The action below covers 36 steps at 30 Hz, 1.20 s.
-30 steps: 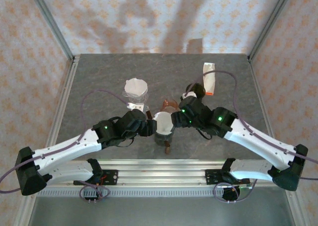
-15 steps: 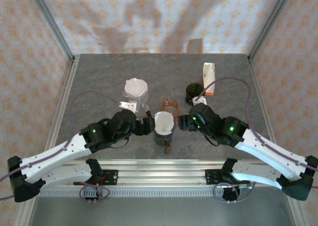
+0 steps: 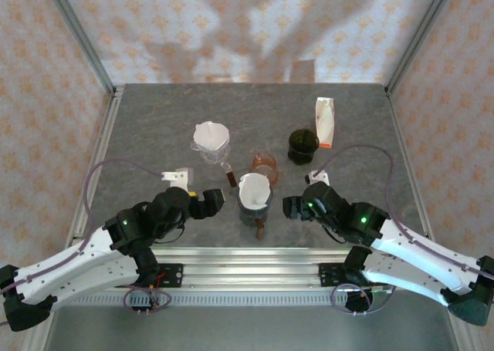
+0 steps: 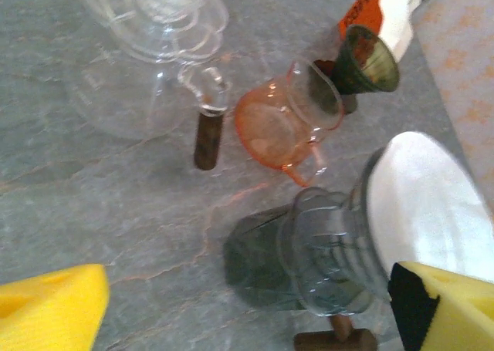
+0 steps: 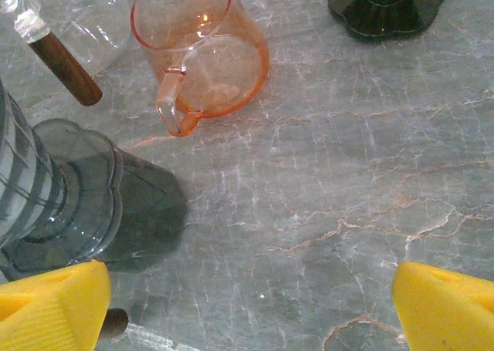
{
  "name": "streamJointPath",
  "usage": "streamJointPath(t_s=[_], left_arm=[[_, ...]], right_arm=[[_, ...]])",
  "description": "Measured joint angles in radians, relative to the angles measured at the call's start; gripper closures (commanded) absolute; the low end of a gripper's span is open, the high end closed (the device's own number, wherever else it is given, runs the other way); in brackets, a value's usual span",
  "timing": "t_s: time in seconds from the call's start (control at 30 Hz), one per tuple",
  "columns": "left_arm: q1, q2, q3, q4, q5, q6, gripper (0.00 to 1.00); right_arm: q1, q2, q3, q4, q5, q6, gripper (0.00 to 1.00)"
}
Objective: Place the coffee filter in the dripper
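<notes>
Walls and desk: patterned paper walls around a grey, marble-veined desk, matt and flat.
Change: both arms have drawn back toward their bases over the last second. Their jaws, already open, widened as they went, leaving the dripper standing alone.
Left tool: spread wide and holding nothing. Its wrist camera has the soft yellow pads at opposite edges of the view.
Glass jug: beyond the left tool, clear and ribbed, with a white paper cone on top and a dark wooden handle.
Filter: white paper, a smooth cone, seated in the mouth of the dripper between the two tools and touched by neither.
Dripper: smoky grey and see-through, ribbed, with a scalloped foot on a dark base. A wooden stub sticks out toward the arms.
Pink cup: just beyond the dripper, translucent orange-pink, round, with a loop handle and a pouring lip.
Right tool: spread wide and empty, just right of the dripper, yellow pads far apart.
Dark green funnel: beyond the right tool, glossy, with a flared rim.
Carton: farther beyond the right tool, white with orange print, upright.
Meaning for the task: with the paper inside and both tools off it, the placing looks finished. I cannot tell whether the cone sits fully down.
</notes>
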Motion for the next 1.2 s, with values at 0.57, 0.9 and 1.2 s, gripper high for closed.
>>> streamJointPath(t_s=[0.57,0.9,1.2], left_arm=[[0.019,-0.062,-0.116,-0.044,-0.04,-0.106,0.09],[0.03,-0.07,-0.116,-0.064,-0.04,-0.113,0.09],[0.032,-0.085,-0.116,-0.068,-0.04,-0.113,0.09]], right_arm=[[0.0,0.066,-0.249,0.243,-0.319,-0.044,0.52],[0.005,0.225,-0.278,0.438,-0.421,-0.045,0.6],[0.005,0.313,-0.28,0.576,-0.437,-0.035,0.62]])
